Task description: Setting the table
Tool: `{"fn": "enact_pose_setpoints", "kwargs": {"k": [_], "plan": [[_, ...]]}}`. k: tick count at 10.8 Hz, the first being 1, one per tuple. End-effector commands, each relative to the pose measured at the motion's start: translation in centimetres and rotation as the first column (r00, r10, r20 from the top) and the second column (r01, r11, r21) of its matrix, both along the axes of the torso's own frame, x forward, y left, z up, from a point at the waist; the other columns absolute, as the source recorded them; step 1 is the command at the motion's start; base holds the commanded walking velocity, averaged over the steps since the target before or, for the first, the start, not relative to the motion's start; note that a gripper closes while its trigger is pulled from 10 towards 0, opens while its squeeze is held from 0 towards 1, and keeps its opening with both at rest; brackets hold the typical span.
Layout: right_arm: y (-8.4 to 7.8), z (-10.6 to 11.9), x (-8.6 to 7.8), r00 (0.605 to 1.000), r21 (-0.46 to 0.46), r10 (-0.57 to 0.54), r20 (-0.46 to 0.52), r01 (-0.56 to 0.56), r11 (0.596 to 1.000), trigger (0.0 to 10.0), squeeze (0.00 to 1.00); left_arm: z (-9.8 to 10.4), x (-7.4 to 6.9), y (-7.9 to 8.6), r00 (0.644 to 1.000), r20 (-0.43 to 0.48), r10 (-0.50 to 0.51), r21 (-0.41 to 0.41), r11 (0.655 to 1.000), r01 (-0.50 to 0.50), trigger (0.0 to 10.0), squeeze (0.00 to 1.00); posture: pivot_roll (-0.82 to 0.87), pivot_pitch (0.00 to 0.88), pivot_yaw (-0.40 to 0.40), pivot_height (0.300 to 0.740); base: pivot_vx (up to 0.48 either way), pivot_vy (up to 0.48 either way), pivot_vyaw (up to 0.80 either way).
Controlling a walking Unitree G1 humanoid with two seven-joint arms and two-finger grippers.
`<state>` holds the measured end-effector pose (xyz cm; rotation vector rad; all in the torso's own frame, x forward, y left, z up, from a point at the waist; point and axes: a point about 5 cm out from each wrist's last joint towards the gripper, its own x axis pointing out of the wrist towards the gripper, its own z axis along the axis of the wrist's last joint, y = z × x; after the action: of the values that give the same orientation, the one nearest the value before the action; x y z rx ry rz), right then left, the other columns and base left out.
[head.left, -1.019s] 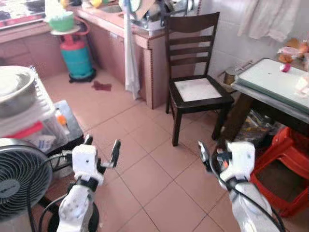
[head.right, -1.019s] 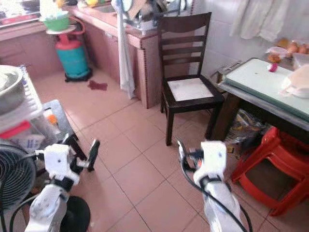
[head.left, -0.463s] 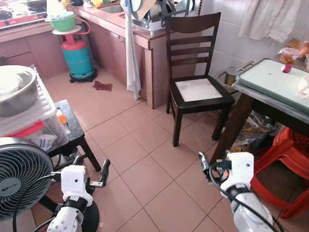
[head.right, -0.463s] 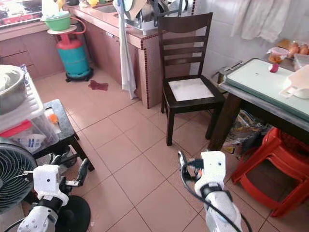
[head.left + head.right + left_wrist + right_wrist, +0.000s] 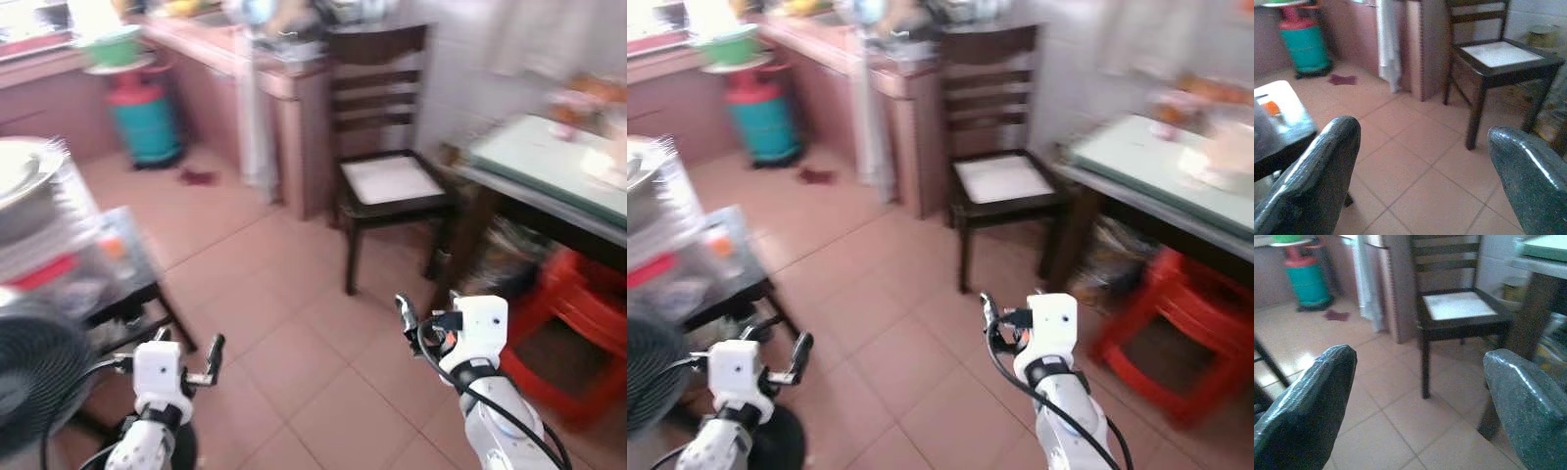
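The surface [image 5: 549, 162] I have to set, with its pale green top, stands just beside the dark wooden chair [image 5: 387, 176], on the chair's right, and something pale lies on it, too blurred for me to name. A red stool [image 5: 573, 333] sits under the surface, below and right of the chair. My right tool [image 5: 1415, 401] hangs low in front of the chair over the tiled floor [image 5: 284, 294], fingers spread and empty; my left tool [image 5: 1425, 171] is further to the chair's left, near the fan [image 5: 39, 382], also spread with nothing between its fingers. The head views are smeared, so I judge I am in the approach step, carrying nothing. Next I need to find tableware and close on it
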<state>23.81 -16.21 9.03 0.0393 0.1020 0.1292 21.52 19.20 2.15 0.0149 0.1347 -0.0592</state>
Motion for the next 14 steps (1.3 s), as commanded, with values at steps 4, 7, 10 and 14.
{"fn": "enact_pose_setpoints", "kwargs": {"k": [4,7,10,14], "plan": [[-0.4,0.2,0.0,0.999,0.005,-0.031,-0.009,0.031,1.000,10.0,0.00,1.4,1.3,-0.9,0.998,0.038,-0.048,0.029,0.998,0.047,10.0,0.00,-0.08,0.022,0.050,0.740,0.000,0.000,-0.80],[-0.1,0.3,0.3,1.000,0.004,-0.026,-0.003,0.026,1.000,10.0,0.00,2.4,1.5,-1.7,0.996,0.061,-0.065,-0.001,0.998,0.065,10.0,0.00,-0.08,0.018,0.046,0.740,0.000,0.000,-0.80],[0.1,0.3,0.6,1.000,0.004,-0.015,0.001,0.015,1.000,10.0,0.00,3.1,1.3,-2.3,0.993,0.070,-0.096,-0.011,0.995,0.097,10.0,0.00,-0.07,0.015,0.046,0.740,0.090,0.000,-0.79],[0.3,0.2,0.6,1.000,0.007,-0.011,-0.006,0.011,1.000,10.0,0.00,3.5,1.1,-2.5,0.991,0.061,-0.119,-0.008,0.993,0.120,10.0,0.00,-0.07,0.020,0.052,0.740,0.307,0.000,-0.76]]}}
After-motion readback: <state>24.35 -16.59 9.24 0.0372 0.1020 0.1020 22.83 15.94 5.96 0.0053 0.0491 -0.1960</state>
